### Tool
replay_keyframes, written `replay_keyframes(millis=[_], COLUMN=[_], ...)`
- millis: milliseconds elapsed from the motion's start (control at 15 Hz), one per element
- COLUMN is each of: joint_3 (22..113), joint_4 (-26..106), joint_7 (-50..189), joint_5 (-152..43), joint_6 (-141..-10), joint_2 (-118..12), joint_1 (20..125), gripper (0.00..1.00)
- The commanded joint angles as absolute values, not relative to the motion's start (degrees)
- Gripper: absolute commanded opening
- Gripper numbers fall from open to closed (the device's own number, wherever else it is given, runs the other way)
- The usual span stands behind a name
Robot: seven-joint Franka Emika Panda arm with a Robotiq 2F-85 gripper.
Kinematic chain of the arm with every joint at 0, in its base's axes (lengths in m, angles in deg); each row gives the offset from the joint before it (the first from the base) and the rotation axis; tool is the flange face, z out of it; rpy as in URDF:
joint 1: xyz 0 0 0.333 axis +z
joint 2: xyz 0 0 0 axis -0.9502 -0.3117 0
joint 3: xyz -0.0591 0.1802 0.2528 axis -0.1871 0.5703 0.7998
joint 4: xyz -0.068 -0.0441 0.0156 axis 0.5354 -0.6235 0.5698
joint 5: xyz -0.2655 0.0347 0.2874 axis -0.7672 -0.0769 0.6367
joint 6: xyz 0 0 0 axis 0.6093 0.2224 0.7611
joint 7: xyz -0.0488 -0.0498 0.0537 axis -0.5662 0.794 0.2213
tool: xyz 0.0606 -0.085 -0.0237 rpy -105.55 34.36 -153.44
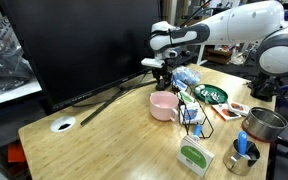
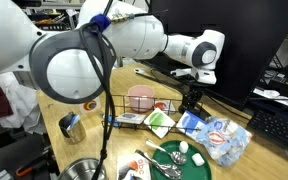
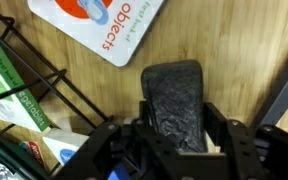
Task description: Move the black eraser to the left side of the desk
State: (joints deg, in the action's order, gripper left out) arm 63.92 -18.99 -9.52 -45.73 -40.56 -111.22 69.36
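Observation:
In the wrist view the black eraser (image 3: 176, 98) sits between my gripper's (image 3: 177, 128) two black fingers, which press on both of its sides; its far end sticks out past the fingertips over the light-wood desk (image 3: 234, 40). In both exterior views the gripper (image 1: 161, 79) (image 2: 192, 98) points down just beside the pink bowl (image 1: 164, 105) (image 2: 140, 97), close to the monitor-stand leg. The eraser itself is too small to make out there. I cannot tell if it rests on the desk (image 1: 104, 130) or hangs just above it.
A large black monitor (image 1: 74, 45) stands at the back, with its long stand leg (image 1: 114, 100) slanting across the desk. A white grommet (image 1: 63, 125) is in the desk. A wire rack (image 1: 194, 105), green plate (image 1: 211, 94), metal pot (image 1: 264, 124) and green box (image 1: 195, 156) crowd one side. A white card (image 3: 104, 25) lies close by.

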Motion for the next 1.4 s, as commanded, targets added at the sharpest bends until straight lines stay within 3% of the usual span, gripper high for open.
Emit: replay_keyframes(millis=[0, 600, 733, 1333], joint_3=[64.49, 67.78, 70.29, 75.62], joint_4=[-22.14, -25.72, -32.45, -32.12], joint_7=[-8.37, -3.30, -2.62, 8.13], joint_5=[-45.31, -43.55, -44.15, -42.74], joint_6=[-40.23, -39.39, -35.48, -33.06], joint_2=[-112.59, -107.32, -108.36, -102.34], joint_1=[68.58, 69.62, 69.88, 75.32], gripper=[0.27, 0.27, 0.27, 0.27])
